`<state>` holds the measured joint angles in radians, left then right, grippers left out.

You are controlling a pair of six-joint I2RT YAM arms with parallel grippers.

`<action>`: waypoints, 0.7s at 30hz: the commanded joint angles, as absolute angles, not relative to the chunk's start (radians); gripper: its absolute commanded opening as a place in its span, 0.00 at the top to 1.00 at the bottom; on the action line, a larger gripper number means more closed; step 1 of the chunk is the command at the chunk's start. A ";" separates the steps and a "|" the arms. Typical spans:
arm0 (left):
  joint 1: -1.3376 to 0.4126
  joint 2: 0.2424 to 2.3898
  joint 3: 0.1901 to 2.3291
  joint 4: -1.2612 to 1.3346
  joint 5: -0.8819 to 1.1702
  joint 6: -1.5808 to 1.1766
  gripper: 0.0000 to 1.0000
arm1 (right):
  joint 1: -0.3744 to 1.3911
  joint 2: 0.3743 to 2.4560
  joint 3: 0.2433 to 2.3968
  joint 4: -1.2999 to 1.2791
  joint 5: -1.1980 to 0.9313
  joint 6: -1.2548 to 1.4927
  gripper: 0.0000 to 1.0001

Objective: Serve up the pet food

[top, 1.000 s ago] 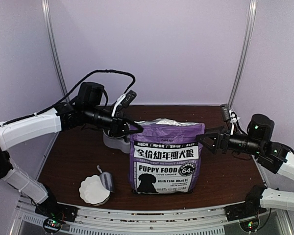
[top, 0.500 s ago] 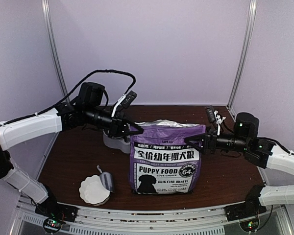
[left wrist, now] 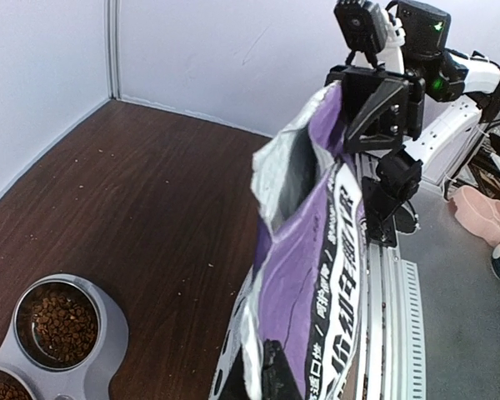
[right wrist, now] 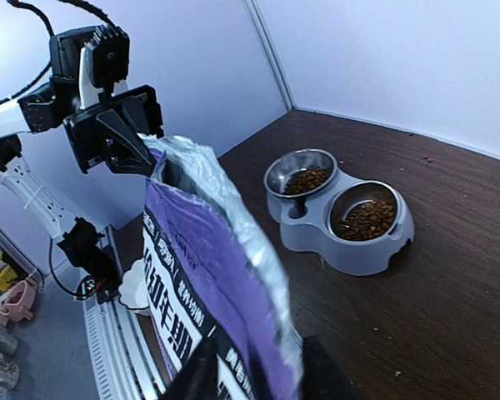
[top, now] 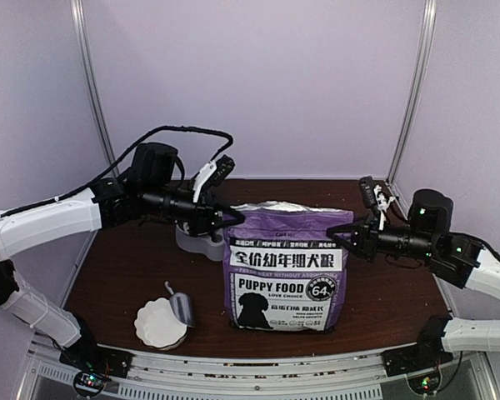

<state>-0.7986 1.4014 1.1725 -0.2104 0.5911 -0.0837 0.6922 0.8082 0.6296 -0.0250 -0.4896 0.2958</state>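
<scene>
From above, my left gripper (top: 231, 218) pinches 1 top corner of the upright bag (top: 287, 267), and my right gripper's fingers are apart around the other. The scoop (top: 182, 307) lies apart.

Left wrist: pet food (left wrist: 62, 321) sits in the feeder (left wrist: 112, 333).

Right wrist: its 2 bowls both hold some, so I judge serving is partly done.

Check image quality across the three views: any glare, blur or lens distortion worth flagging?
Top external: even, soft light, the bag print sharp, mild sheen on its foil top. Left wrist: wide-angle stretch, the bag looming large near the lens. Right wrist: the bag's near edge soft, the pet food crisp, slight glint on the steel bowls.
</scene>
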 commanded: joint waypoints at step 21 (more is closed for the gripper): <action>-0.877 1.404 1.226 -0.308 0.807 0.005 1.00 | 0.873 1.285 1.447 -0.806 -0.617 -0.139 0.01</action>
